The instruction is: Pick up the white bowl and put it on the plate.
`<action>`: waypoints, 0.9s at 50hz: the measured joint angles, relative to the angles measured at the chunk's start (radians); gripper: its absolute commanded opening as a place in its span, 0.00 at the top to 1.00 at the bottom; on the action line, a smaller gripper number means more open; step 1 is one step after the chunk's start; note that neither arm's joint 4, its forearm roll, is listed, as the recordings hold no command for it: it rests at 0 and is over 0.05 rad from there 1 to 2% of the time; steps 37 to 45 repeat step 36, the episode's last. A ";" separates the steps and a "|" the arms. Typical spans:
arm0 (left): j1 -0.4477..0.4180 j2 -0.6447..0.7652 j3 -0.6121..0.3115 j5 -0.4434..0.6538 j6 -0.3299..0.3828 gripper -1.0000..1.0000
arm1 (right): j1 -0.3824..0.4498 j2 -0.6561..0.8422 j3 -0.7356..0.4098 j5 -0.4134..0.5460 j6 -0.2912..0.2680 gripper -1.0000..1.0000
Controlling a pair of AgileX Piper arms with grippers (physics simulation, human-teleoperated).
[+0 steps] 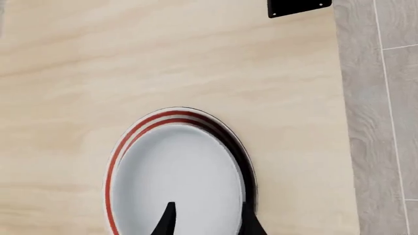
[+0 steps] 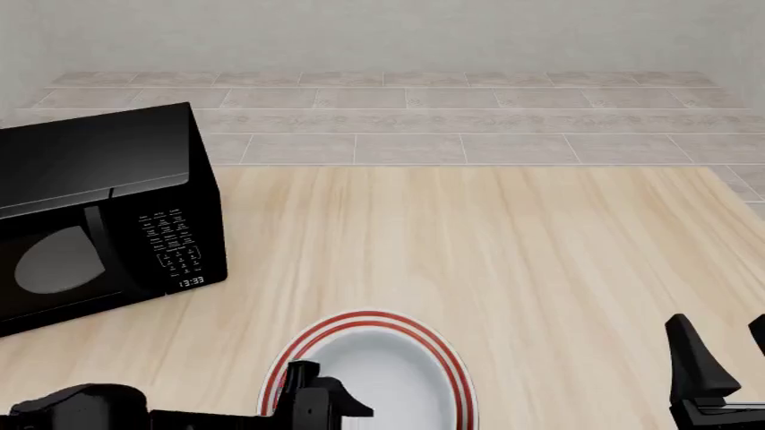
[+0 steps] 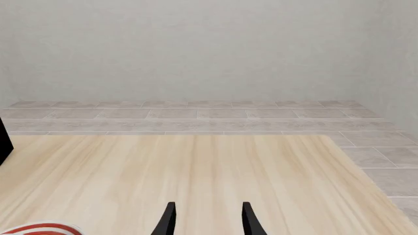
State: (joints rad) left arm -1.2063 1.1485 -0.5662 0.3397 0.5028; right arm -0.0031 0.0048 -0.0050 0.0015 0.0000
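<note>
- Two black grippers appear: the left gripper (image 1: 207, 205) hangs over the dishes at the near edge of the pale wooden worktop (image 2: 502, 251), and the right gripper (image 3: 207, 204) hovers well apart over bare wood.
- Large plain white bowl (image 2: 382, 381): it sits inside the flat round plate with two red rings (image 2: 358, 318), so the placing step looks essentially done.
- Left fingers (image 1: 168, 220): one lies over the bowl's hollow and the other outside its rim, straddling the wall as a rim grasp requires. The gap matches the right pair's spread, so they seem released rather than clenched on the wall.
- Right fingers (image 3: 248, 218): spread apart and holding nothing, kept aside so as not to obstruct the left arm.
- Black microwave oven (image 2: 102, 215): it stands far left, away from the action.
</note>
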 measured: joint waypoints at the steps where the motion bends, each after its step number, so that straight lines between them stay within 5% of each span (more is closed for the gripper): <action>1: 0.003 -0.009 -0.001 0.008 0.004 0.00 | 0.000 0.000 0.000 0.000 0.000 0.00; 31: 0.136 -0.388 -0.006 0.293 0.088 0.00 | 0.000 0.000 0.000 0.000 0.000 0.00; 45: 0.147 -0.426 -0.005 0.322 0.092 0.00 | 0.000 0.000 0.000 0.000 0.000 0.00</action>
